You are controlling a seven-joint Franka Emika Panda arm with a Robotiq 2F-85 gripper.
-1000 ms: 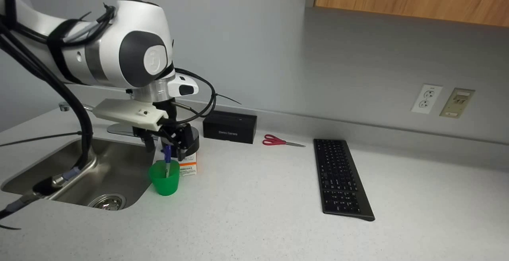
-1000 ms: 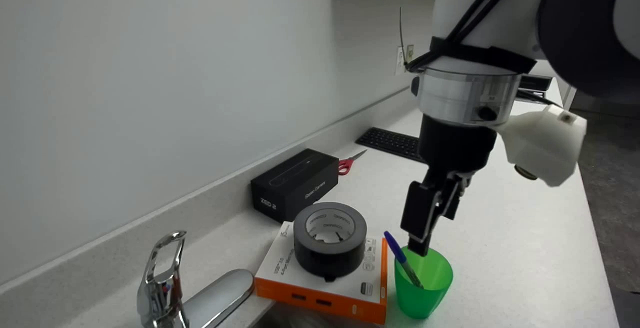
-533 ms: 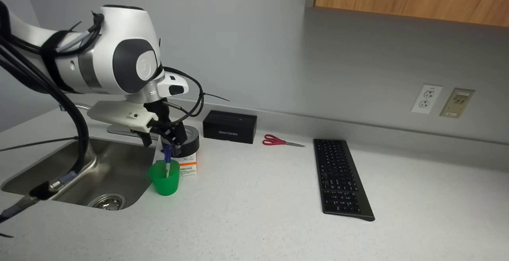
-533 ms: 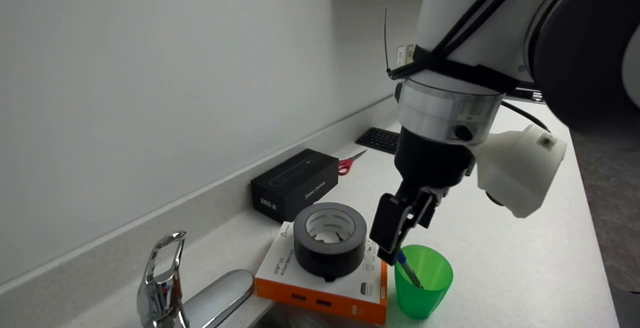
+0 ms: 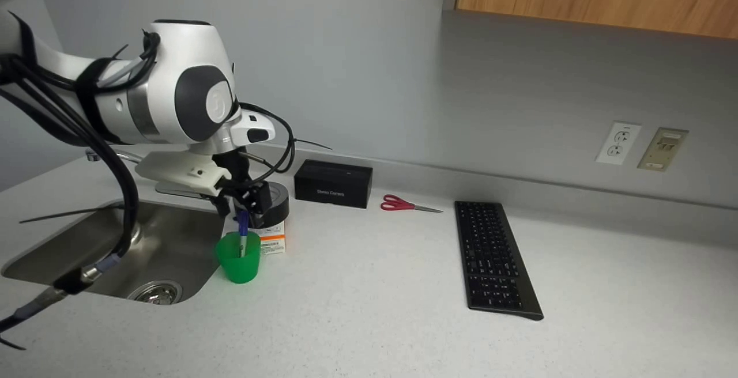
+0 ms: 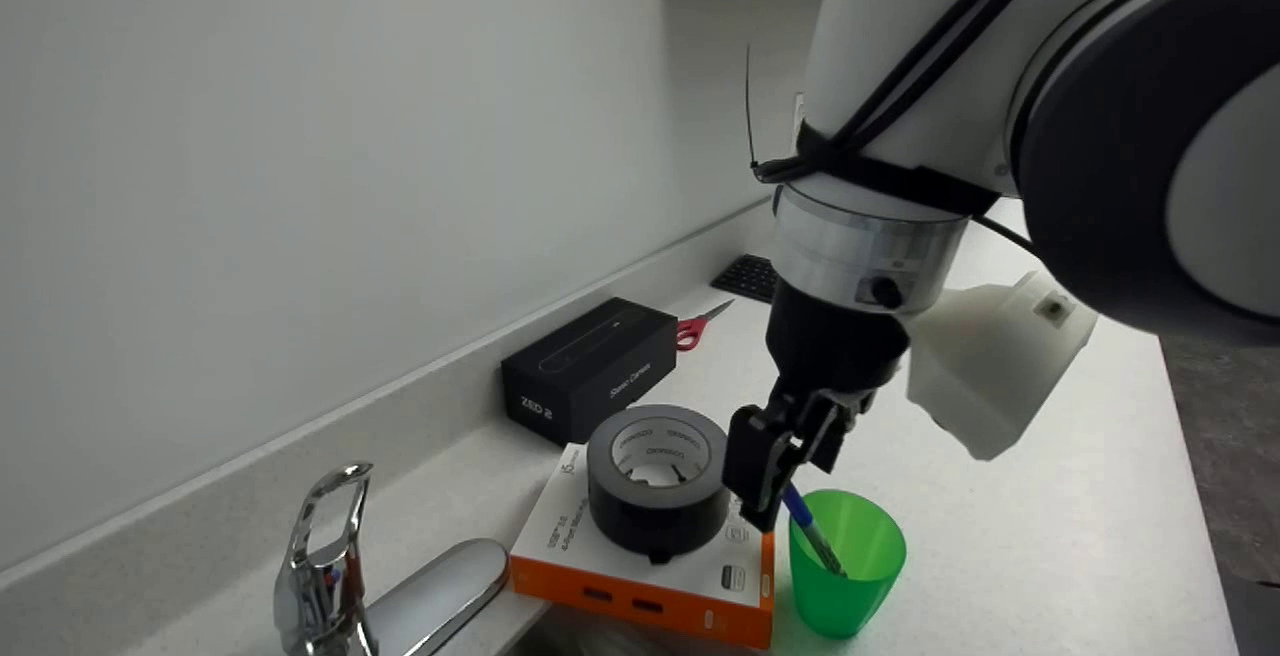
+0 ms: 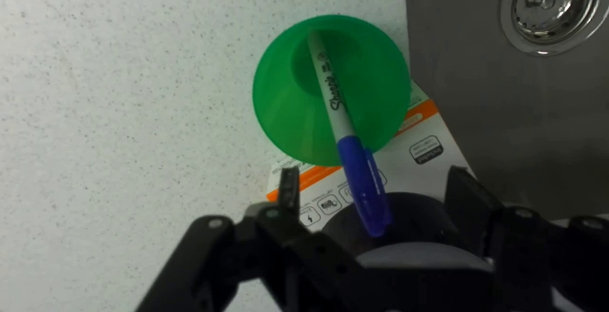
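Note:
A blue-capped marker point(image 7: 362, 179) leans in a green cup point(image 7: 280, 98), its cap end rising past the rim. In the wrist view my gripper point(image 7: 374, 176) stands open, its fingers one on each side of the cap with gaps between. Both exterior views show the gripper point(image 5: 239, 215) low over the cup point(image 5: 237, 264), tilted, close to the top of the marker point(image 5: 243, 223). In an exterior view one finger hides the tip of the cap point(image 6: 797, 506). No contact between fingers and marker is visible.
A roll of black tape point(image 6: 655, 528) sits on a white and orange box point(image 6: 690, 576) beside the cup. Near it are a sink point(image 5: 173, 251) and a faucet point(image 6: 325, 576). Along the wall lie a black box point(image 5: 333, 185), red scissors point(image 5: 395, 202) and a keyboard point(image 5: 490, 257).
My gripper has come down and toward the tape side, bringing its fingers around the marker's cap. The jaws have narrowed somewhat. Cup and marker have stayed in place.

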